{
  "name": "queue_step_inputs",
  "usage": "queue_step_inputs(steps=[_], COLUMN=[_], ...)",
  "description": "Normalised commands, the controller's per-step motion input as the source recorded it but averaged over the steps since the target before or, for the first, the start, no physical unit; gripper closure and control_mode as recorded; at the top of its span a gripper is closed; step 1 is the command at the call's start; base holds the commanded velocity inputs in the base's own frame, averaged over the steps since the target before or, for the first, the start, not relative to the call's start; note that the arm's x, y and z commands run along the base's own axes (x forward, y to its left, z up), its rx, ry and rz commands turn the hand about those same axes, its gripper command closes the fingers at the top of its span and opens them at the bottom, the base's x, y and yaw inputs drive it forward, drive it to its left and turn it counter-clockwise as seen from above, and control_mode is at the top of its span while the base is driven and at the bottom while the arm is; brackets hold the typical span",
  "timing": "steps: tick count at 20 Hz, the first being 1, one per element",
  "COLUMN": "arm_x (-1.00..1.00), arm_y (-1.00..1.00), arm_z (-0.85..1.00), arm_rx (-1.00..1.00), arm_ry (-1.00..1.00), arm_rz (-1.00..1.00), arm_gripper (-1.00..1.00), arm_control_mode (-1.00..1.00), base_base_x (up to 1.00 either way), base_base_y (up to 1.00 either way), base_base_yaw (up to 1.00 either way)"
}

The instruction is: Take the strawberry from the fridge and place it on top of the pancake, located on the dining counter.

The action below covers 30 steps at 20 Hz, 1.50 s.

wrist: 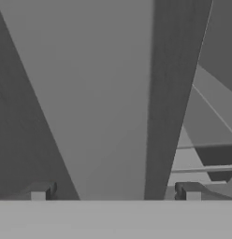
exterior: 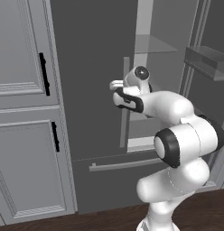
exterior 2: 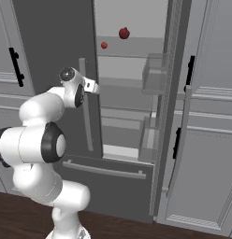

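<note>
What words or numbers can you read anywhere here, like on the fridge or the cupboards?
There are none to read.
The fridge doors are plain dark grey, with no brand.
The cupboards carry only black handles.
The strawberry and the darker round fruit sit on a bare shelf, with no labels.

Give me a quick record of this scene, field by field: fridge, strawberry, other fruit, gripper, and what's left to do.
fridge: right door swung open, left door shut, glass shelves visible inside
strawberry: small red berry on an upper shelf, untouched
other fruit: larger dark red round fruit on the same shelf, to its right
gripper: open, holding nothing, level with the left door's bar handle, below the strawberry's shelf
left to do: reach up, grasp the strawberry, carry it to the pancake
</note>
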Motion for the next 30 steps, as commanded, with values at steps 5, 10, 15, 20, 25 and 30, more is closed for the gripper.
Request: queue_step_inputs(steps=[5, 10, 15, 20, 25, 30], arm_x=[0.74, 0.61, -0.17, -0.96, -0.97, -0.71], arm_y=[0.01, 0.14, 0.21, 0.16, 0.47, 0.64], arm_z=[-0.45, -0.34, -0.09, 0.00, 0.00, -0.04], arm_rx=[0.00, 0.00, 0.00, 0.00, 0.00, -0.01], arm_ry=[0.00, 0.00, 0.00, -0.02, 0.00, 0.07], arm_rz=[0.00, 0.00, 0.00, 0.00, 0.00, 0.00], arm_gripper=[1.00, 1.00, 1.00, 1.00, 1.00, -1.00], arm_control_mode=[-1.00, -1.00, -1.00, -1.00, -1.00, -1.00], base_base_x=[0.00, 0.00, 0.00, 0.00, 0.00, 0.00], base_base_y=[0.00, 0.00, 0.00, 0.00, 0.00, 0.00], base_base_yaw=[0.00, 0.00, 0.00, 0.00, 0.00, 0.00])
